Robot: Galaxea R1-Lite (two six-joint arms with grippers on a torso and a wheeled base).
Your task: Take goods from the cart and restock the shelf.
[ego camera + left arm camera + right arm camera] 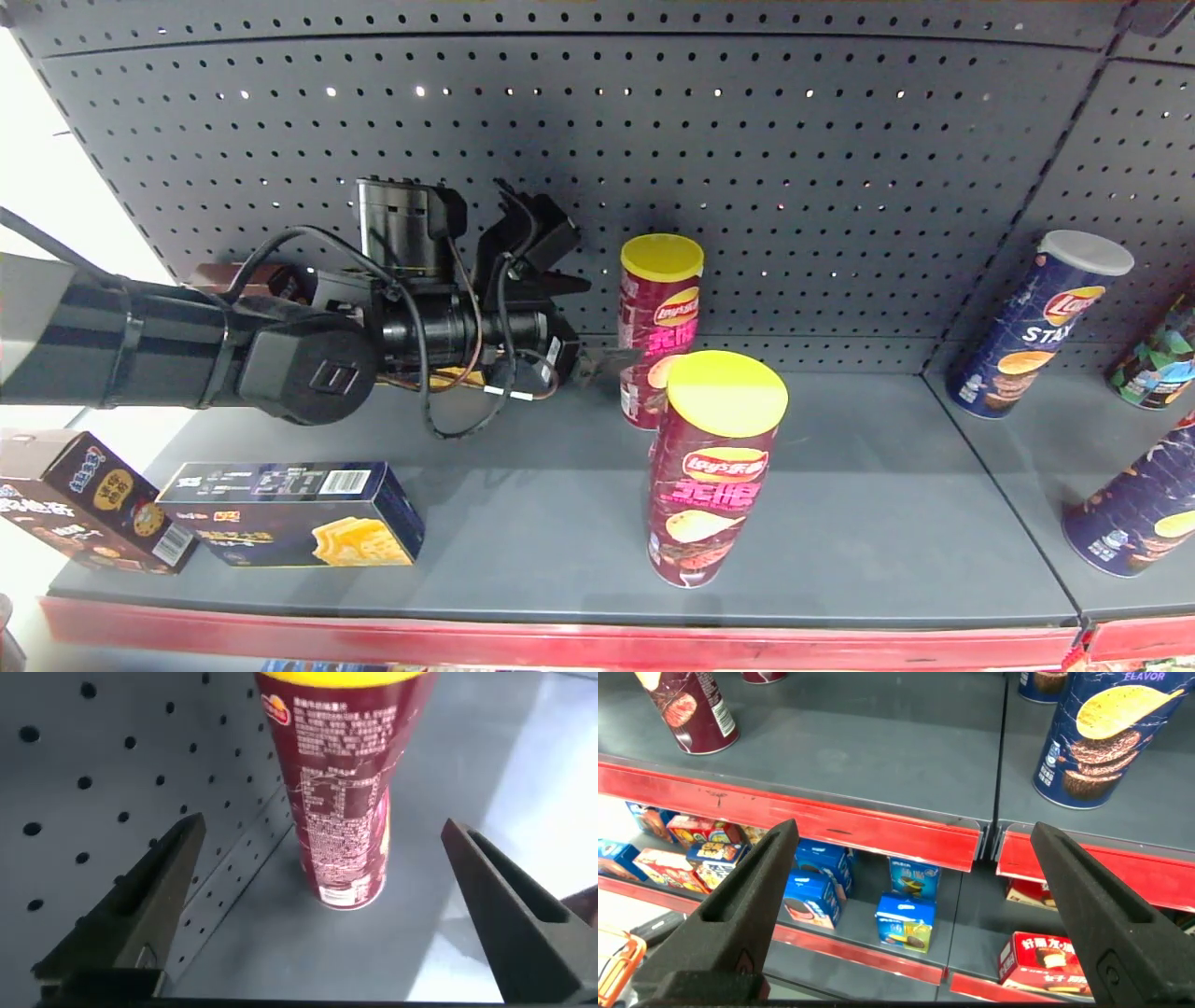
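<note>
Two dark-red chip cans with yellow lids stand on the grey shelf point(868, 504). The rear can point(661, 327) is close to the pegboard and the front can point(714, 467) is nearer the shelf's edge. My left gripper point(607, 359) is level with the rear can, just to its left, and open. In the left wrist view the rear can point(341, 812) stands upright ahead of my left gripper point(322, 829), clear of both fingers. My right gripper point(913, 833) is open with nothing in it, out in front of the shelf's red front edge point(831, 812).
A blue biscuit box point(299, 513) and a brown box point(89, 513) lie at the shelf's front left. Blue chip cans point(1036, 327) stand in the right bay, one of them near the edge point(1092, 737). Small boxes point(906, 919) fill the shelf below.
</note>
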